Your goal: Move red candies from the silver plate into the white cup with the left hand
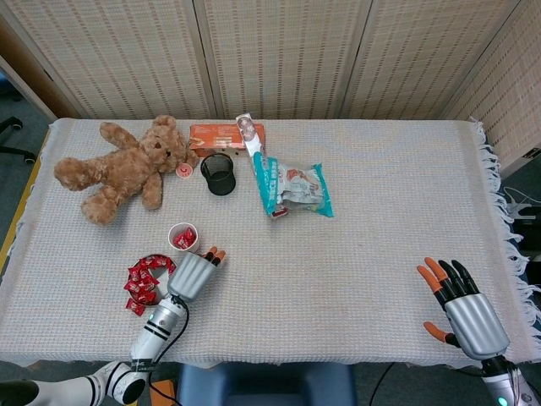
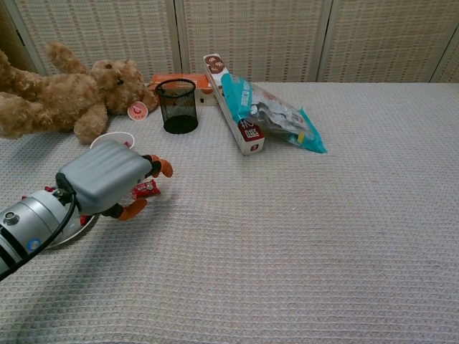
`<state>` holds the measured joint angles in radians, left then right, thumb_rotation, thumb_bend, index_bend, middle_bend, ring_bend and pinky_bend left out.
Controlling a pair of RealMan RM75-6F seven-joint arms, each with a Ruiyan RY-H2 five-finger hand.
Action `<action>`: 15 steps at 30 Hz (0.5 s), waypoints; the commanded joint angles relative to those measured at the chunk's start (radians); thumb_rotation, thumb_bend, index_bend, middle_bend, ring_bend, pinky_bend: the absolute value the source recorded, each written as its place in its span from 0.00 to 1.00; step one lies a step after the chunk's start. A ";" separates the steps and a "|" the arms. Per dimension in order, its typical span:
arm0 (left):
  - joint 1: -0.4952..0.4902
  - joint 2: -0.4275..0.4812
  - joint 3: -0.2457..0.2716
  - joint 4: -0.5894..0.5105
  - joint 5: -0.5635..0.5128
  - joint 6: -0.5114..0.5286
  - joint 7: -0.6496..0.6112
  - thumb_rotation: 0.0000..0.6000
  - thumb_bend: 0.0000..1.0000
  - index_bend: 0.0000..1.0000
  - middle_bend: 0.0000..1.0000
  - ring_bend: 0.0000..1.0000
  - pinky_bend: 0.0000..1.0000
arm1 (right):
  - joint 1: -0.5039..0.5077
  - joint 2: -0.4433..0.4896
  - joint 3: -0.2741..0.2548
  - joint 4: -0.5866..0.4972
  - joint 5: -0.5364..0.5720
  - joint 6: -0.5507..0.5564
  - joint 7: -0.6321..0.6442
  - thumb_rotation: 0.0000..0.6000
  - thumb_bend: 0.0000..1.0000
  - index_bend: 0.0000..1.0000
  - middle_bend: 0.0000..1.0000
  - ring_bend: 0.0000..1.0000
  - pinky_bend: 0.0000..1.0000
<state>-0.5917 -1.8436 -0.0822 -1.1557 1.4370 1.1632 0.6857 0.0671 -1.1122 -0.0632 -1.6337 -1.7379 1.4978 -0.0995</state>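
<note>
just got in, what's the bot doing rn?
It's moving red candies from the silver plate to the white cup with the left hand. That hand hangs low over a stray candy lying on the cloth beside the cup; whether it touches it is unclear. The cup already holds some candies. The right hand rests open at the table's near right edge.
</note>
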 commanded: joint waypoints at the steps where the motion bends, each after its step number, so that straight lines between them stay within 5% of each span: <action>1: -0.011 -0.028 -0.010 0.038 -0.016 -0.016 0.017 1.00 0.43 0.24 0.30 0.76 1.00 | 0.000 0.001 0.001 -0.001 0.002 0.001 0.003 1.00 0.07 0.00 0.00 0.00 0.00; 15: -0.016 -0.057 -0.018 0.121 -0.034 -0.013 0.061 1.00 0.43 0.31 0.38 0.76 1.00 | -0.001 0.005 0.003 -0.001 0.007 0.003 0.007 1.00 0.07 0.00 0.00 0.00 0.00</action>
<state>-0.6074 -1.9004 -0.1006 -1.0350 1.4026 1.1495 0.7459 0.0664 -1.1077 -0.0599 -1.6343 -1.7311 1.5009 -0.0926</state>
